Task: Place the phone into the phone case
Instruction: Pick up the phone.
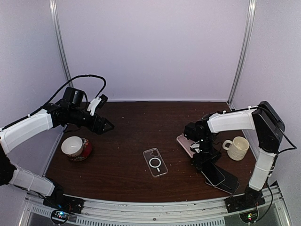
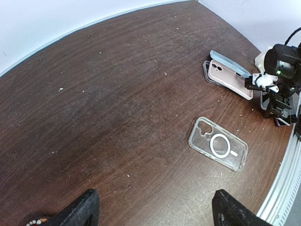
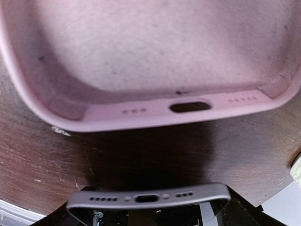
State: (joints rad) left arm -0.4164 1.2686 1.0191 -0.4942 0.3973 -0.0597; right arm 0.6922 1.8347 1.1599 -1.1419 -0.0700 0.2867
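The dark phone [image 1: 214, 174] lies tilted at the right front of the table, and its bottom edge [image 3: 148, 198] with the port faces the right wrist camera. My right gripper [image 1: 205, 160] [image 3: 149, 212] straddles that end, one finger against each long side of the phone. Just beyond it an empty pink phone case [image 3: 150, 61] [image 1: 185, 142] [image 2: 230, 77] lies open side up. A clear phone case [image 1: 155, 161] [image 2: 217, 143] with a white ring lies mid-table. My left gripper [image 1: 104, 125] [image 2: 154, 197] hangs open and empty high at the back left.
A white mug [image 1: 237, 148] stands right of the right gripper. On the left, a cup sits on a red saucer [image 1: 87, 149]. A dark flat slab [image 1: 229, 183] lies under the phone. Pale blue and clear cases [image 2: 228, 61] lie stacked under the pink one.
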